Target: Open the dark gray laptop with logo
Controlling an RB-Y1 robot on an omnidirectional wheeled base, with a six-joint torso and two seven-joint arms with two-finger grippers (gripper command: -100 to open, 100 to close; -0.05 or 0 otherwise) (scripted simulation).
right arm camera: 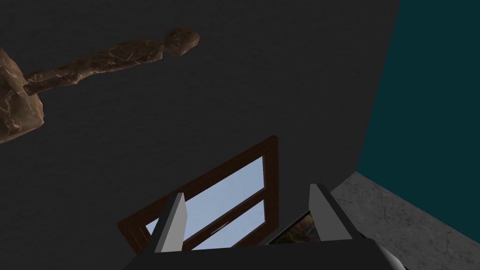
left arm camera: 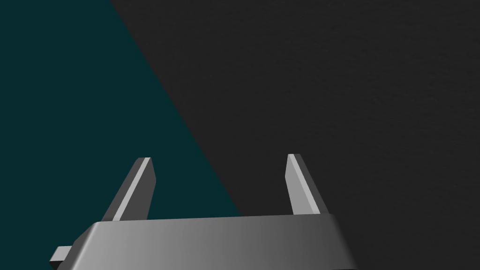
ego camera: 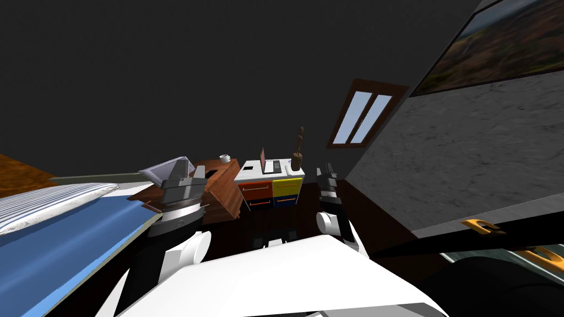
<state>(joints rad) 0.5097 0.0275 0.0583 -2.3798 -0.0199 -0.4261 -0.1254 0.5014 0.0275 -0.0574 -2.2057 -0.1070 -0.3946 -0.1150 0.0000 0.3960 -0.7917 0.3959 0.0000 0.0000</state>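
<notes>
Statue (ego camera: 298, 149) just beside laptop (ego camera: 270, 165)

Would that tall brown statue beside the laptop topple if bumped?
Probably: the statue is tall and slender on a modest base, so it may tip easily. It stands close to the laptop on the cabinet, so a sideways nudge seems risky. It looks rigid.

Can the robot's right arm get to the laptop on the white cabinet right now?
Probably not yet. The laptop sits on the cabinet some way ahead, and the open right tool points up past the statue. Nothing blocks the way, though.
</notes>
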